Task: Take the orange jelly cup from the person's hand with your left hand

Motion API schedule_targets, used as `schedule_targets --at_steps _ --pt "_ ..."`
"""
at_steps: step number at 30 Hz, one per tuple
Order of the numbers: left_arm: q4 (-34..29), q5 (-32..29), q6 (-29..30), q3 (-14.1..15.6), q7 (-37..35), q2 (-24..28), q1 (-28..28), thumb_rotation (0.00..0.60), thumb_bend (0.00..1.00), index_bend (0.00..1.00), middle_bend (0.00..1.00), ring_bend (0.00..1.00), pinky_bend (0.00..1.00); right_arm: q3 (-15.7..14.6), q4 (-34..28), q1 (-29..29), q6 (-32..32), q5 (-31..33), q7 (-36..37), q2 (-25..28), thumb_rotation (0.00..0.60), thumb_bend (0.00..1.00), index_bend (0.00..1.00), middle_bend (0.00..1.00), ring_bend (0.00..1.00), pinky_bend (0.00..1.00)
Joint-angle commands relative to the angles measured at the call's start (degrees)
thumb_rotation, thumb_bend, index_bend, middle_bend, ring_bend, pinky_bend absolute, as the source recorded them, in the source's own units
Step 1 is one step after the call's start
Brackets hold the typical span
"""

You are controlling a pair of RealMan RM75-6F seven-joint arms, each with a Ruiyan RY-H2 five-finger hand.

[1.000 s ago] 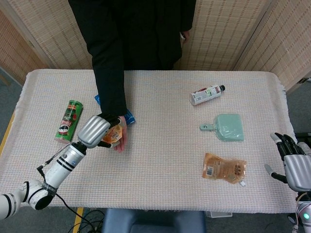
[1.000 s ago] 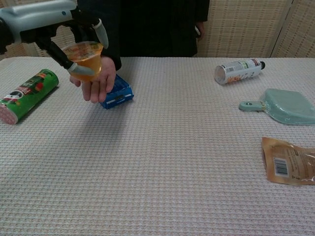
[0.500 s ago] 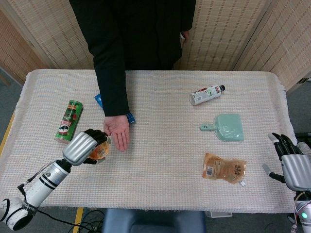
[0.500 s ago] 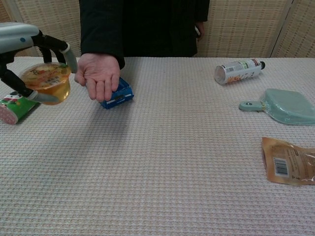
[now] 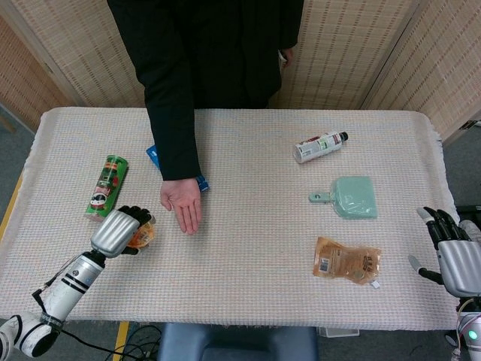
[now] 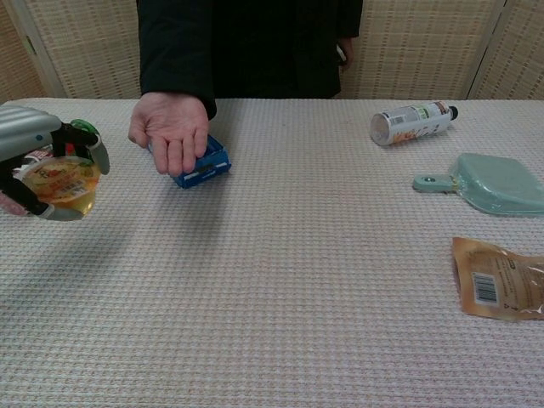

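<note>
My left hand point(image 5: 119, 230) point(image 6: 38, 157) grips the orange jelly cup point(image 6: 59, 187) point(image 5: 142, 236) above the table's front left part. The cup stays upright with its printed lid on top. The person's hand point(image 5: 182, 205) point(image 6: 171, 129) hovers palm up and empty to the right of the cup, apart from it. My right hand point(image 5: 454, 256) rests off the table's right front corner with its fingers spread and nothing in it; the chest view does not show it.
A green chip can point(image 5: 106, 186) point(image 6: 78, 127) lies at the left. A blue object point(image 6: 202, 162) sits under the person's hand. On the right are a lying bottle point(image 5: 319, 147), a teal dustpan point(image 5: 349, 197) and a brown snack packet point(image 5: 347, 260).
My left hand lowered the jelly cup away from the person's palm and carried it left and towards me. The person's hand stays open and empty.
</note>
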Motion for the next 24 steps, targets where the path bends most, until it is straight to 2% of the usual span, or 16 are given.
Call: schedule_targets --at_steps 1,6,8,10,12,15,19,24 --pt "3.65 -1.54 -1.38 0.22 -1.02 -3.45 0.55 0.6 0.26 0.53 0.44 0.44 0.74 -0.06 -0.03 -0.01 0.04 -0.16 -0.03 0.11 0.6 0.25 0.05 0.09 0.11 0.25" --pt "7.72 -2.19 -2.84 0.21 -2.27 -7.18 0.44 0.6 0.26 0.5 0.43 0.43 0.74 -0.04 -0.27 -0.17 0.31 -0.17 -0.1 0.29 0.6 0.25 0.05 0.09 0.11 0.25" --pt "8.7 -2.68 -3.72 0.24 -1.96 -7.9 0.36 0.6 0.26 0.43 0.38 0.4 0.72 -0.08 -0.36 -0.25 0.4 -0.25 -0.09 0.3 0.6 0.25 0.05 0.09 0.11 0.25" --pt "8.58 -3.38 -4.35 0.1 -1.41 -7.8 0.4 0.6 0.26 0.29 0.23 0.26 0.61 -0.08 -0.3 -0.36 0.64 -0.32 -0.09 0.3 0.6 0.25 0.05 0.09 0.11 0.25" --pt "8.08 -3.65 -3.27 -0.38 -1.44 -7.66 0.88 0.6 0.26 0.14 0.09 0.12 0.45 -0.04 -0.31 -0.54 0.9 -0.18 -0.13 0.34 0.6 0.25 0.05 0.1 0.11 0.25" --pt "6.43 -3.73 -1.52 -0.77 -1.16 -6.57 1.76 0.6 0.26 0.03 0.01 0.01 0.32 0.05 -0.41 -0.63 1.17 -0.23 -0.24 0.39 0.6 0.25 0.05 0.1 0.1 0.25" --pt "2.98 -4.25 1.18 -1.33 0.39 -3.94 3.33 0.6 0.26 0.0 0.0 0.0 0.3 0.17 -0.4 -0.59 1.4 -0.5 -0.18 0.33 0.6 0.25 0.05 0.1 0.1 0.25" --pt "-3.85 -5.65 3.25 -1.39 0.27 1.91 5.85 0.6 0.26 0.0 0.0 0.0 0.3 0.27 -0.22 -0.66 1.49 -0.35 -0.15 0.33 0.6 0.25 0.05 0.1 0.1 0.25"
